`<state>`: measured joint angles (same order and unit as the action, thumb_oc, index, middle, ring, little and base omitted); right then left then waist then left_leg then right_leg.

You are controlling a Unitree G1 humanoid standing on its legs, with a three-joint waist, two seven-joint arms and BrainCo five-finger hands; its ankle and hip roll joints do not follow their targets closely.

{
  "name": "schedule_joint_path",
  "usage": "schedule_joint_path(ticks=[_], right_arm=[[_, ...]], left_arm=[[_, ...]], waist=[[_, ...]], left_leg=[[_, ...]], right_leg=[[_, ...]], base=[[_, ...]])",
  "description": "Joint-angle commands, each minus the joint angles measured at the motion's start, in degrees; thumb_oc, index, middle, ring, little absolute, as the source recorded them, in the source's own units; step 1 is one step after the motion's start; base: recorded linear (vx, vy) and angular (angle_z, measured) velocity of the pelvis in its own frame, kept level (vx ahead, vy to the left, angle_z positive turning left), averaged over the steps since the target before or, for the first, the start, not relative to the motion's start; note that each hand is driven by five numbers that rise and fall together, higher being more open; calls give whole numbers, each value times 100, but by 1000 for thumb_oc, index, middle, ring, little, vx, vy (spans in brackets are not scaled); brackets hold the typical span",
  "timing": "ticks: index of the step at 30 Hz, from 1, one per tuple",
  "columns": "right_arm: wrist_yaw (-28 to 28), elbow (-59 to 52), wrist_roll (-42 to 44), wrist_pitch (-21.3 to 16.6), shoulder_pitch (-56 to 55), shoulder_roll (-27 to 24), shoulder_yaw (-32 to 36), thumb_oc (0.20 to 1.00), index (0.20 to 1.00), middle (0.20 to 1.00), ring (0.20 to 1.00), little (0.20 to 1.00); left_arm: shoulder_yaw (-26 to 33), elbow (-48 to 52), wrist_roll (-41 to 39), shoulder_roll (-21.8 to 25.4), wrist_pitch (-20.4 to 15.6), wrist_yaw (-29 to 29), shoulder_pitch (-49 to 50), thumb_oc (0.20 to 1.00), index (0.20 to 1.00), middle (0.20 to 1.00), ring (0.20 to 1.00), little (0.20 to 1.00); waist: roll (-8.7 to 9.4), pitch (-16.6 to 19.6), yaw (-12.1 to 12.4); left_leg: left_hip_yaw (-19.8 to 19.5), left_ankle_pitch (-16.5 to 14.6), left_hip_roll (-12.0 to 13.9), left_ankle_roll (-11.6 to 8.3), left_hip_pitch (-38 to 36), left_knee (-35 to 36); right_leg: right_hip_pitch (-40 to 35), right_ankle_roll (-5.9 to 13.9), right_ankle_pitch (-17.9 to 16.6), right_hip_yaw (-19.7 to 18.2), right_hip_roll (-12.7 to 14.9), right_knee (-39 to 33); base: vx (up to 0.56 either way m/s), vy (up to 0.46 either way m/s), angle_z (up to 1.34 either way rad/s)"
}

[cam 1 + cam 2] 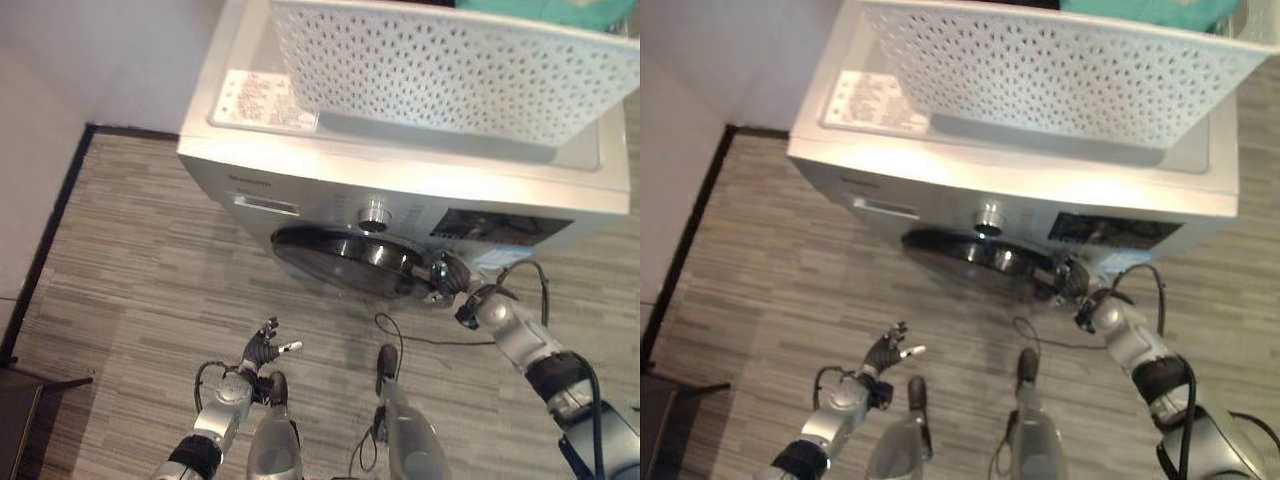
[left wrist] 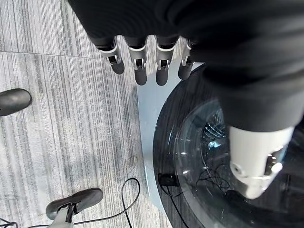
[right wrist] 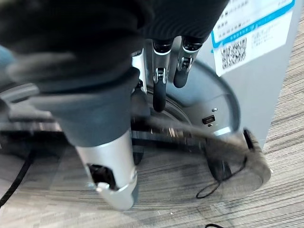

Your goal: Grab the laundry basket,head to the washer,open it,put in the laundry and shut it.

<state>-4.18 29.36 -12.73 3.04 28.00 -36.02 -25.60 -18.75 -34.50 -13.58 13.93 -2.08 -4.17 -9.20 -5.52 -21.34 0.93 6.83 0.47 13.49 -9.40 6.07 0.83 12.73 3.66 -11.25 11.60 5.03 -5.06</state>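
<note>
White laundry basket (image 1: 440,75) with teal laundry (image 1: 545,12) atop the silver washer (image 1: 400,180). Right hand (image 1: 447,277) at the edge of the round dark door (image 1: 345,255), fingers straight and close together against it. Left hand (image 1: 262,349) low above the striped floor (image 1: 140,280), fingers loosely spread, holding nothing.

A white perforated laundry basket (image 1: 450,70) sits upright on top of the washer (image 1: 400,170), taking up most of the lid, with teal laundry (image 1: 545,12) showing inside its near rim. The washer is a silver-grey front-loader standing on the striped floor near the wall corner, a round knob (image 1: 375,211) and a dark display panel (image 1: 500,226) on its front. Its round dark glass door (image 1: 350,255) has swung partly open, away from the front.
</note>
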Motion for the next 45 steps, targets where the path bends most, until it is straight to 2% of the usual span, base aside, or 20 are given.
schedule_joint_path(ticks=[1,3,6,9,11,13,15,16,17,18,20,23,27,28,37,39,40,42,43,45], right_arm=[[-69,-272,-115,-190,111,527,-243,1000,1000,1000,1000,1000],[-55,-260,-84,-193,-9,667,-275,1000,1000,1000,1000,1000],[23,-16,60,-232,-332,1252,-661,1000,1000,1000,1000,1000],[31,361,253,-287,-253,1758,-994,1000,1000,1000,1000,1000],[34,696,429,-314,-189,2067,-1238,1000,1000,1000,1000,1000],[27,837,509,-324,-163,2147,-1276,1000,1000,1000,1000,1000],[91,1340,759,-330,-67,2368,-1485,1000,1000,1000,1000,1000],[90,1346,760,-334,-59,2372,-1485,1000,1000,1000,1000,1000],[195,1457,879,-316,-110,2406,-1487,1000,1000,1000,1000,1000],[312,1498,892,-279,-253,2398,-1409,1000,1000,1000,1000,1000],[397,1587,900,-270,-364,2392,-1337,1000,1000,1000,1000,1000],[449,1862,1013,-241,-430,2511,-1214,1000,1000,1000,1000,1000],[468,2234,1233,-220,-257,2864,-1206,1000,1000,1000,1000,1000],[422,2533,1328,-232,-103,3114,-1201,1000,1000,1000,1000,1000],[532,3021,1725,-191,160,3742,-1338,1000,1000,1000,1000,1000],[554,3222,1862,-217,303,3965,-1456,1000,1000,1000,1000,1000],[554,3233,1864,-223,315,3968,-1448,1000,1000,1000,1000,1000],[550,3391,2249,-272,494,4142,-1403,1000,1000,1000,1000,1000],[552,3399,2254,-276,505,4141,-1393,1000,1000,1000,1000,1000],[504,3492,2731,-347,673,4178,-1196,1000,1000,1000,1000,1000]], left_arm=[[-246,12,7,156,-250,-194,-118,1000,1000,1000,1000,1000],[-241,-4,52,163,-256,-263,-123,1000,1000,1000,1000,1000],[-153,58,434,249,-311,-615,-142,1000,1000,1000,1000,1000],[-4,553,624,463,-392,-855,-70,1000,1000,1000,1000,1000],[180,788,577,613,-445,-1068,-164,1000,1000,1000,1000,1000],[247,891,585,668,-463,-1140,-270,1000,1000,1000,1000,1000],[390,1356,894,887,-526,-1324,-733,1000,1000,1000,1000,1000],[395,1362,895,890,-522,-1323,-735,1000,1000,1000,1000,1000],[473,1715,1085,1050,-540,-1310,-884,1000,1000,1000,1000,1000],[601,2167,1304,1225,-514,-1209,-863,1000,1000,1000,1000,1000],[686,2555,1479,1371,-557,-1102,-873,1000,1000,1000,1000,1000],[578,3035,1461,1407,-609,-921,-1065,1000,1000,1000,1000,1000],[358,3452,1286,1293,-633,-752,-1383,1000,1000,1000,1000,1000],[153,3543,1162,1194,-634,-665,-1519,1000,1000,1000,1000,1000],[-495,3490,772,944,-485,-284,-1882,1000,1000,1000,1000,1000],[-743,3402,640,789,-464,-275,-2055,1000,1000,1000,1000,1000],[-751,3394,639,788,-466,-278,-2068,1000,1000,1000,1000,1000],[-971,3354,578,639,-448,-286,-2248,1000,1000,1000,1000,1000],[-979,3349,578,637,-449,-288,-2258,1000,1000,1000,1000,1000],[-1202,3258,527,520,-451,-255,-2335,1000,1000,1000,1000,1000]], waist=[[281,386,175],[276,398,184],[270,533,289],[249,602,444],[243,640,562],[250,625,566],[308,597,572],[318,597,556],[274,692,489],[181,864,389],[151,978,422],[102,1095,425],[18,1214,545],[-5,1281,654],[-21,1368,921],[-50,1344,1076],[-47,1344,1076],[-112,1265,1274],[-109,1270,1269],[-189,1155,1459]], left_leg=[[12,319,-50,114,516,-122],[11,315,-44,109,448,-107],[-37,313,45,82,147,-68],[-92,438,133,40,-28,79],[-253,625,153,-73,-18,110],[-379,662,137,-118,58,4],[-898,60,-145,-57,23,-650],[-913,78,-163,-49,54,-662],[-1044,-310,-314,-1,-200,-813],[-1036,-352,-344,37,-432,-697],[-1356,-571,-592,105,-514,-694],[-1381,-704,-714,182,-639,-633],[-1282,-681,-816,292,-806,-436],[-1220,-613,-830,319,-856,-258],[-1218,-489,-928,356,-895,-1],[-1297,-425,-928,333,-844,23],[-1305,-423,-929,333,-836,22],[-1497,-301,-954,300,-634,43],[-1512,-296,-955,299,-621,43],[-1711,-135,-988,248,-331,69]], right_leg=[[-403,268,773,-162,417,6],[-464,259,797,-151,415,6],[-778,217,933,-130,315,6],[-928,184,1066,-57,191,6],[-957,143,1126,-44,117,6],[-968,117,1136,-12,124,6],[-988,92,1076,37,250,6],[-973,96,1059,49,265,6],[-996,115,1023,99,322,6],[-1021,138,961,110,330,9],[-1050,149,889,16,373,32],[-1193,205,850,59,519,51],[-1288,292,768,81,684,67],[-1345,346,770,194,785,56],[-1530,458,755,499,977,63],[-1546,481,750,591,1008,63],[-1543,481,750,599,1008,63],[-1476,505,738,766,1043,48],[-1472,504,739,782,1044,47],[-1395,517,728,1020,1094,31]], base=[[36,1,-2],[43,-11,4],[65,-69,4],[9,-83,4],[-43,-55,3],[-81,-39,1],[-137,-45,11],[-104,51,23],[-40,175,44],[5,210,37],[86,140,21],[63,166,-8],[56,164,-3],[65,167,1],[37,60,17],[17,27,57],[-71,11,25],[-76,9,15],[-48,7,-1],[-126,11,9]])
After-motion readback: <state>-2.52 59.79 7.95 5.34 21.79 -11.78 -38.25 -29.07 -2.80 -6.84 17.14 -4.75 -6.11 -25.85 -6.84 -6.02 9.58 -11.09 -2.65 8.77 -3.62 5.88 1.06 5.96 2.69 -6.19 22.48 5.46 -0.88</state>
